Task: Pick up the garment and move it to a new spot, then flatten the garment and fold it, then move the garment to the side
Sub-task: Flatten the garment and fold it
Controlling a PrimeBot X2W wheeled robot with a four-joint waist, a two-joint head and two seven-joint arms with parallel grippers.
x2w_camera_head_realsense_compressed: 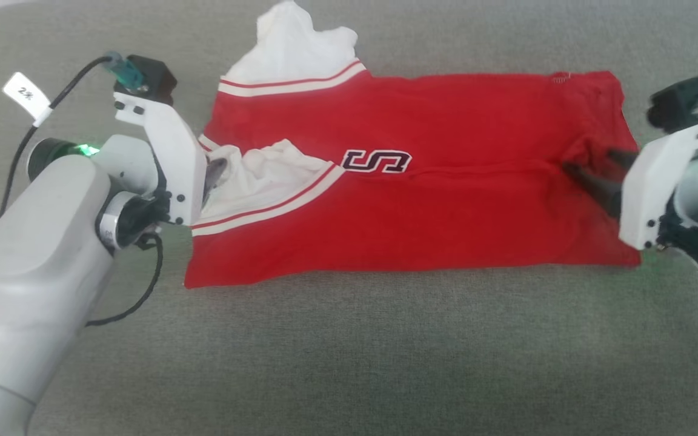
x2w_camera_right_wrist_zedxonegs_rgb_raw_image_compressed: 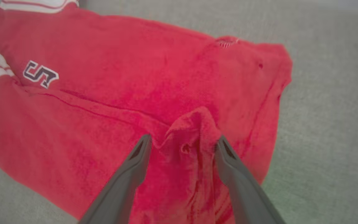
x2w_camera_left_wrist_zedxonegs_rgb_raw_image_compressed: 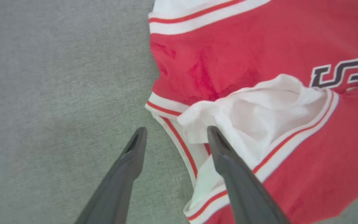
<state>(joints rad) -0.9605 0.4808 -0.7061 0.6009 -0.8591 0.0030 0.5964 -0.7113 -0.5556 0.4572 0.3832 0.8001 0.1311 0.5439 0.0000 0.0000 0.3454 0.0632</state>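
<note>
Head view: the garment lies folded lengthwise on the grey surface. The left fingers are at its white-sleeve end and the right fingers at the opposite end.

Left wrist view: the left fingers are apart, one over the garment's sleeve and one off its edge.

Right wrist view: the right fingers are apart, with a raised ridge of the garment's red cloth between them.

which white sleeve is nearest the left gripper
The folded-in sleeve lying on the garment, at the left gripper. The other sleeve pokes out past the far edge.

head: above, looking down, whole shirt | left wrist: close, at sleeve end | right wrist: close, at hem end | shared: letter print
</note>
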